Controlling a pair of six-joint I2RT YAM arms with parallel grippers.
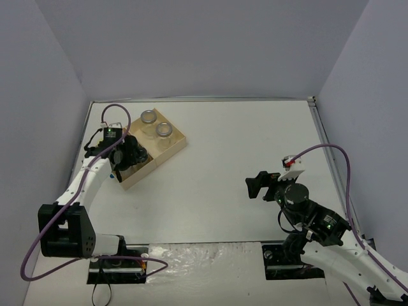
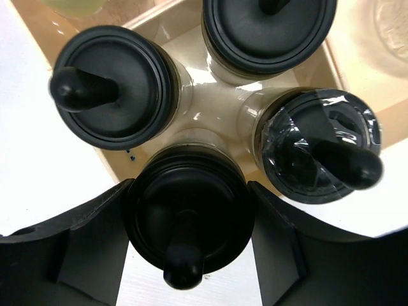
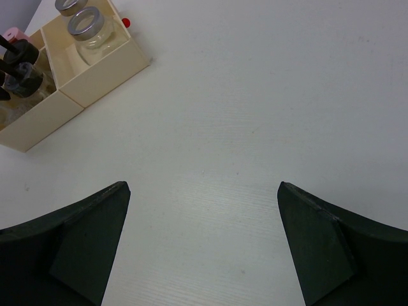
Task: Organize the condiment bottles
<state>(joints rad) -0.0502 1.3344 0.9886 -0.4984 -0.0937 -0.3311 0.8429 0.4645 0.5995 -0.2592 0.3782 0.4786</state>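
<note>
The left claw [image 2: 189, 185] is clenched on the black-capped jar [image 2: 185, 220] at 6 o'clock of a tight cluster in the tray [image 3: 95, 80]. Three more black-capped jars [image 2: 111, 86] crowd it at 10, 12 and 3 o'clock, so I judge a crooked release could knock a neighbour or tip this one over the tray wall. The right claw [image 3: 203, 188] hangs released over the table [image 3: 255, 95]; the held jar's cap hides whether its base is seated, and the pink cap [image 3: 9, 32] is a cut-off sliver.
</note>
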